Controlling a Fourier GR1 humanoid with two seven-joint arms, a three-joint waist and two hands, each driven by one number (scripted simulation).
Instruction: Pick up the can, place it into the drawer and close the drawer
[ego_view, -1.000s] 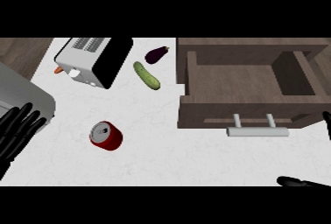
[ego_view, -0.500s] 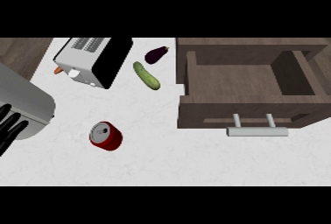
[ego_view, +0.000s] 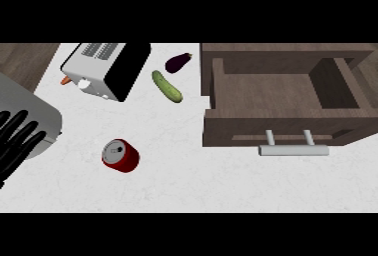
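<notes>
While the red can (ego_view: 120, 155) stands upright on the white desk (ego_view: 192, 185), silver top facing up, nothing is touching it. It sits left of centre, nearer the desk's front edge than the back, well apart from the drawer (ego_view: 284, 102). That drawer is brown wood, pulled open at the right side of the desk, its inside bare wood, with a pale bar handle (ego_view: 293, 149) on its front face pointing toward the front edge. Left hand (ego_view: 16, 142) shows at the left edge of the desk, black, fingers (ego_view: 22, 129) straight and spread, pointing toward the back edge, holding nothing; it overlaps a grey rounded object (ego_view: 37, 107) at that edge, and is near the can but not touching it. Right hand is not in view. Near the back-left corner a silver and black toaster (ego_view: 103, 67) stands at an angle, with a small orange bit (ego_view: 66, 80) at its left side. Just right of the toaster lies a green cucumber (ego_view: 167, 86), slanted, and beside it toward the back edge a dark purple eggplant (ego_view: 178, 62), close to the drawer's back-left corner.
</notes>
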